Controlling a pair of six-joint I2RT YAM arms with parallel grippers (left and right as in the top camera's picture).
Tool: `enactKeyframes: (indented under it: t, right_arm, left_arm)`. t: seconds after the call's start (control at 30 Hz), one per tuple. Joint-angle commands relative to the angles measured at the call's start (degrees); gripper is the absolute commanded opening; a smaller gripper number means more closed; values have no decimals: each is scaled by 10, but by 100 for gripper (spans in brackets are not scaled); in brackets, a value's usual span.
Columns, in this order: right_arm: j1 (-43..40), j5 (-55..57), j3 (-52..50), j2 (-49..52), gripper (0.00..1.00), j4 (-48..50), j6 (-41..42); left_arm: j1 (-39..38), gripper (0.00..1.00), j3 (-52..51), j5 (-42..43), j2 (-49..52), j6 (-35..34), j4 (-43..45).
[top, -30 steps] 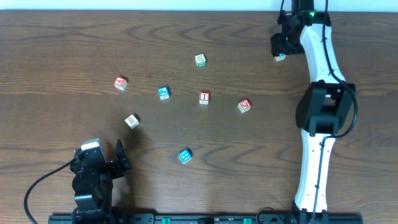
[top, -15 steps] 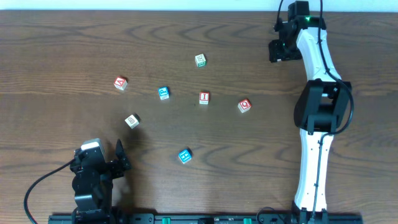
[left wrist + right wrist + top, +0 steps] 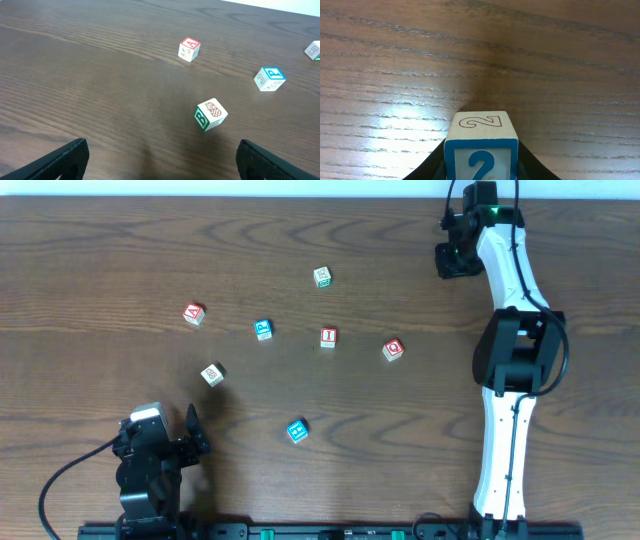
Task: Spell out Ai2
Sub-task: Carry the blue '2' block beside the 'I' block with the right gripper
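My right gripper is at the far right of the table, shut on the blue "2" block, which it holds between its fingers just above the wood; the block is hidden under the gripper in the overhead view. The red "A" block lies at the left, also in the left wrist view. The red "I" block lies mid-table. My left gripper is open and empty at the near left, fingers wide apart.
Other letter blocks lie scattered: a blue "P" block, a green "B" block, a green-lettered block, a red "Q" block and a blue block.
My right gripper has closed over the "2" block, which showed beside it a second ago and is now covered. The left arm has not moved.
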Motion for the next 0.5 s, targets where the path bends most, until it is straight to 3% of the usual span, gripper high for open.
enactKeyframes:
  t: [0.0, 0.2, 0.47]
  right_arm:
    - [5, 2, 4, 10, 28, -5, 3]
    - [12, -4, 73, 4, 27, -31, 27]
    - [79, -17, 248, 3, 22, -150, 74]
  left_arm:
    - [1, 95, -9, 0, -3, -7, 0]
    - [1, 95, -9, 0, -3, -6, 0]
    - [1, 95, -9, 0, -3, -7, 0]
